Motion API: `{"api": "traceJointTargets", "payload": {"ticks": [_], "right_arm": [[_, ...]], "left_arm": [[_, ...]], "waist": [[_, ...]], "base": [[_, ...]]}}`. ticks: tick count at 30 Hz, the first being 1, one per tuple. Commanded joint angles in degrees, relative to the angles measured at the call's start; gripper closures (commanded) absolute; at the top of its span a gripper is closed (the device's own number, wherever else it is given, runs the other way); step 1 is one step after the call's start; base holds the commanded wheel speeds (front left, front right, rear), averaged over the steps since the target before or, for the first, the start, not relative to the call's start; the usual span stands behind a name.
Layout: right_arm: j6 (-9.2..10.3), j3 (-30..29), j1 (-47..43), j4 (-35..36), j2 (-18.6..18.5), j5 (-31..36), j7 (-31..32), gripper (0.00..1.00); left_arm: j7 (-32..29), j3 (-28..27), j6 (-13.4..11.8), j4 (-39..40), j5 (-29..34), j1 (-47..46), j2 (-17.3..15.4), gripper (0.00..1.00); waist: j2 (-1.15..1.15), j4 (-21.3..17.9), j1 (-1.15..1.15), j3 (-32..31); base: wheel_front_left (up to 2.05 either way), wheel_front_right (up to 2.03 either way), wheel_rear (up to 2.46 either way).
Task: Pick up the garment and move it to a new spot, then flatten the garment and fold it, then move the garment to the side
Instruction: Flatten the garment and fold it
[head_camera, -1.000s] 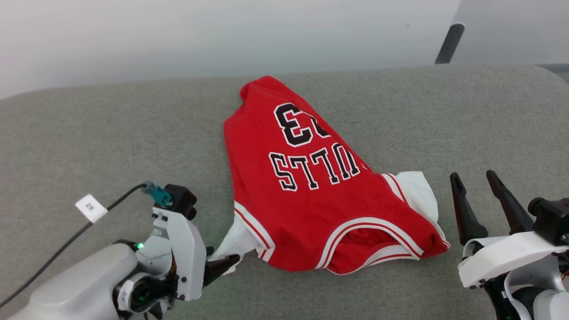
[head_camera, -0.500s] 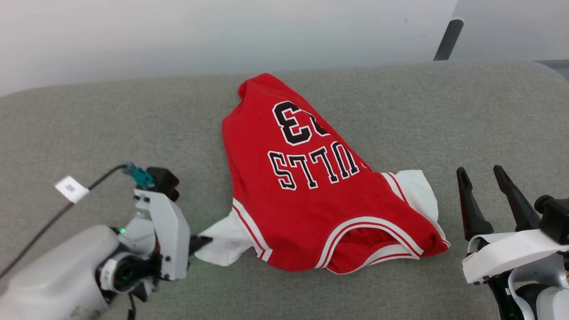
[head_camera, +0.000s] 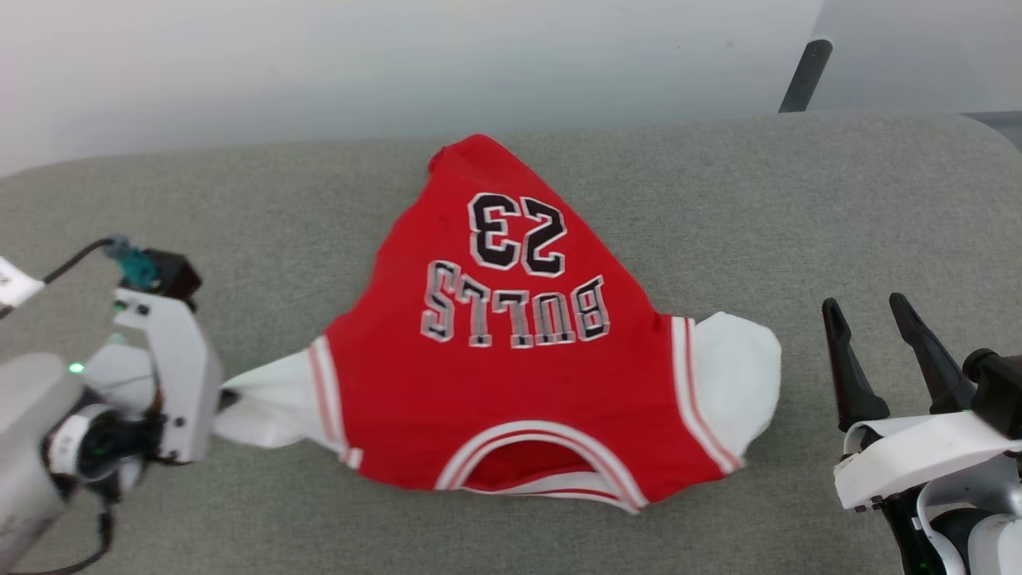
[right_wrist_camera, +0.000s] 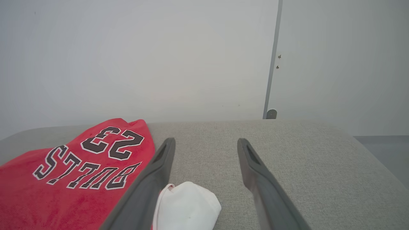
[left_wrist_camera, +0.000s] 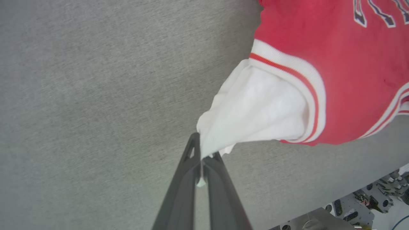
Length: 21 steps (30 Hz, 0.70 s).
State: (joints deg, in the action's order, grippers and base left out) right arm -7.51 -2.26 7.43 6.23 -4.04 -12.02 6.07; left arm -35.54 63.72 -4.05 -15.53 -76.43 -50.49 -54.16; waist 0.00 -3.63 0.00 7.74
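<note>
Spread across the grey table (head_camera: 798, 200) near its middle: the garment (head_camera: 511, 383), red front up. Upside down from the head view, the black "BULLS 23" lettering (head_camera: 515, 307), outlined in white. Nearest the robot, the striped neck opening (head_camera: 531, 459). Farthest away, the hem gathered to a red point, almost at the table's far edge under the pale wall (head_camera: 399, 64).

Over on the left now: left hand (left_wrist_camera: 204, 148) clamped on the very tip of the white left sleeve (head_camera: 267, 399). Both dark fingers (left_wrist_camera: 187, 179) pressed together in the left wrist view, with a sliver of white cloth pinched between them. Drawn out into a narrow cone, that sleeve, from the red-and-white trim down to the fingertips. Blurred in the head view, this arm and its wrist camera. Hard to tell whether the pinched tip touches the table or is held above it.

Across on the right: right hand (head_camera: 865, 302) with fingers spread wide and pointing away from the robot — holding nothing. Just beside it, but not touching in the head view, the white right sleeve (head_camera: 738, 375), rounded and puffed at the garment's near right corner. In the right wrist view, that same white sleeve low down against the inner edge of one finger, with the red chest and lettering beyond it.

Behind the table at far right, a dark slanted post (head_camera: 802, 76) against the wall.
</note>
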Motion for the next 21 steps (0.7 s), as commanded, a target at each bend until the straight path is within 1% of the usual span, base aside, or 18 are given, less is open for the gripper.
{"api": "traceJointTargets", "payload": {"ticks": [1,4,6,8,9,10,11,12,13,14,16,21], "right_arm": [[0.04,0.12,-0.47,0.32,-0.23,0.21,0.09,0.0],[0.04,0.23,-0.53,0.52,-0.28,0.2,0.06,0.0],[0.04,0.37,-0.42,0.62,-0.26,0.18,0.07,0.0],[0.04,0.39,-0.29,0.69,-0.23,0.28,-0.02,0.0],[0.04,0.45,-0.23,0.7,-0.21,0.32,-0.02,0.0],[0.04,0.48,-0.15,0.72,-0.2,0.36,-0.06,0.0],[0.04,0.52,-0.05,0.71,-0.18,0.39,-0.1,0.0],[0.04,0.53,0.05,0.72,-0.18,0.42,-0.14,0.0],[0.04,0.52,0.18,0.75,-0.17,0.43,-0.18,0.0],[0.04,0.52,0.28,0.76,-0.15,0.46,-0.23,0.0],[0.04,0.56,0.44,0.76,-0.12,0.52,-0.15,0.0],[0.04,0.27,0.31,0.57,-0.34,0.62,0.2,0.0]], "left_arm": [[-1.3,0.67,-0.81,-0.57,1.23,-0.6,-1.4,1.0],[-2.74,1.68,-1.49,-1.51,3.11,-1.09,-3.21,1.0],[-2.81,1.74,-2.02,-2.46,2.94,-0.55,-3.46,1.0],[-1.64,1.64,-1.7,-3.74,2.99,0.15,-3.16,1.0],[-0.95,1.67,-1.52,-4.51,3.09,0.51,-2.81,0.96],[-0.23,1.59,-1.34,-5.23,3.03,0.74,-2.27,0.73],[0.68,1.19,-1.17,-6.04,2.46,0.91,-1.57,0.67],[1.6,0.95,-0.88,-6.74,2.31,1.12,-0.8,0.66],[2.7,0.75,-0.61,-7.45,2.27,1.28,-0.15,0.51],[3.81,0.44,-0.4,-8.29,2.22,1.4,0.43,0.0],[5.47,-0.11,0.19,-9.54,1.84,1.57,1.51,0.0],[7.91,-0.75,1.04,-10.45,2.13,1.22,2.66,0.0]], "waist": [[0.0,-0.34,0.0,0.38],[0.0,-0.7,0.0,0.87],[0.0,-1.0,0.0,1.26],[0.0,-1.11,0.0,1.71],[0.0,-1.18,0.0,1.93],[0.0,-1.22,0.0,2.15],[0.0,-1.24,0.0,2.36],[0.0,-1.25,0.0,2.56],[0.0,-1.24,0.0,2.76],[0.0,-1.22,0.0,2.88],[0.0,-1.12,0.0,2.98],[0.0,-0.49,0.0,2.51]], "base": [[0.0,0.0,0.0],[0.0,0.0,0.0],[0.0,0.0,0.0],[0.0,0.0,0.0],[0.0,0.0,0.0],[0.0,0.0,0.0],[0.0,0.0,0.0],[0.0,0.0,0.0],[0.0,0.0,0.0],[0.0,0.0,0.0],[0.0,0.0,0.0],[0.0,0.0,0.0]]}}
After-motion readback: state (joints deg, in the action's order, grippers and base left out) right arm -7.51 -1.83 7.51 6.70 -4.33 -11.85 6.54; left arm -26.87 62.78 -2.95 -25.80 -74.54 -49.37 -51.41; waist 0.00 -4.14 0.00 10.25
